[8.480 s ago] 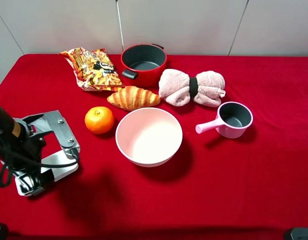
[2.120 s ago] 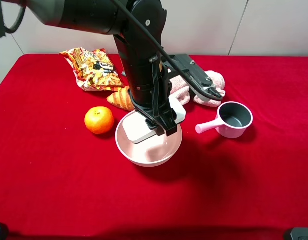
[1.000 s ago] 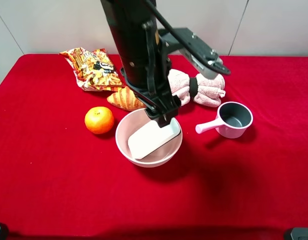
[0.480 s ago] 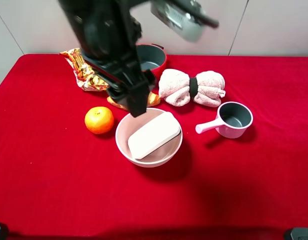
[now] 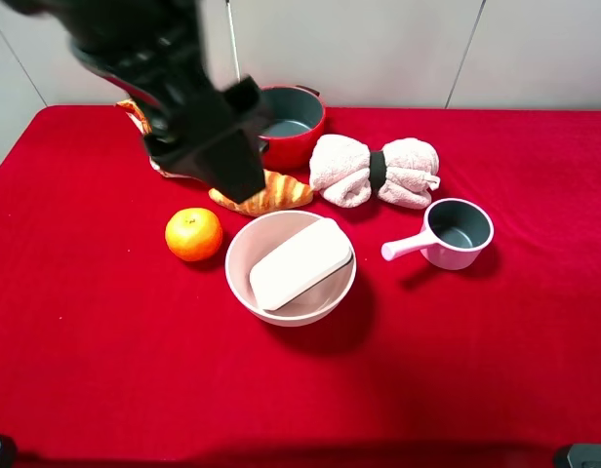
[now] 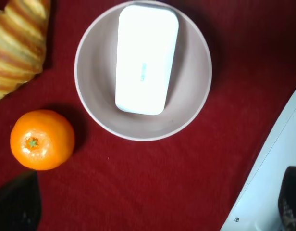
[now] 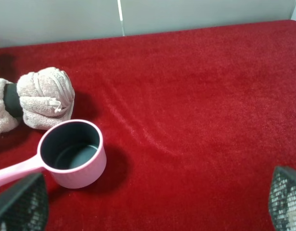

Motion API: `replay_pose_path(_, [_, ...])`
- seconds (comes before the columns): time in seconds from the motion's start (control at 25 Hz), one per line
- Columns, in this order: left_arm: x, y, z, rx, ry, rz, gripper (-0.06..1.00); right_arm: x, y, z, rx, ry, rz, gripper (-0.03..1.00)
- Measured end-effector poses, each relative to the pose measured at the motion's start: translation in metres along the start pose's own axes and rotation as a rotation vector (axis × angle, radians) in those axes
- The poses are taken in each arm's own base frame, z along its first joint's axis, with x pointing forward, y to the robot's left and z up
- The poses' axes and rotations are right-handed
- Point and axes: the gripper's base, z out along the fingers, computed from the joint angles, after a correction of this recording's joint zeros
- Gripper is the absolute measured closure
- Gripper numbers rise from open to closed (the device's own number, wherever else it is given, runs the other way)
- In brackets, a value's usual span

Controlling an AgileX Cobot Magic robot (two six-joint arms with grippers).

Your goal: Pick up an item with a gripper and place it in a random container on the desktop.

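The white oblong box (image 5: pixel 300 263) lies flat inside the large pale pink bowl (image 5: pixel 240 285) at the middle of the red cloth desktop (image 5: pixel 476 370). The left wrist view looks straight down on the box (image 6: pixel 145 57) in the bowl (image 6: pixel 97 72). My left gripper (image 6: pixel 153 211) is open and empty, high above the bowl, with its fingertips at the frame's two lower corners. The left arm (image 5: pixel 198 127) is a dark blur over the back left of the table. My right gripper (image 7: pixel 153 207) is open and empty above the right side of the table.
An orange (image 5: pixel 193 234) sits left of the bowl and a croissant (image 5: pixel 281 190) behind it. A red pot (image 5: pixel 286 122) and a rolled pink towel (image 5: pixel 374 171) stand at the back. A small pink saucepan (image 5: pixel 457 232) is right of the bowl.
The left gripper has let go of the white box, which now rests in the bowl. The left arm has risen and swung back and toward the middle. Nothing else has moved.
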Motion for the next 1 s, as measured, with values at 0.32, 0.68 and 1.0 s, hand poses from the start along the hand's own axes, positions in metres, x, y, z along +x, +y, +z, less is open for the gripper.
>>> replay_pose_path(0.32, [0.044,-0.006,-0.036,-0.029,-0.085,0.007,-0.05,0.0,0.0,0.0,0.0,0.0,0.0,0.28])
replay_pose_path(0.68, [0.111,-0.011,-0.065,-0.108,-0.188,0.021,-0.05,0.0,0.0,0.0,0.0,0.0,0.0,0.28])
replay_pose_path(1.0, [0.163,-0.014,-0.077,-0.148,-0.287,-0.121,-0.05,0.0,0.0,0.0,0.0,0.0,0.0,0.28])
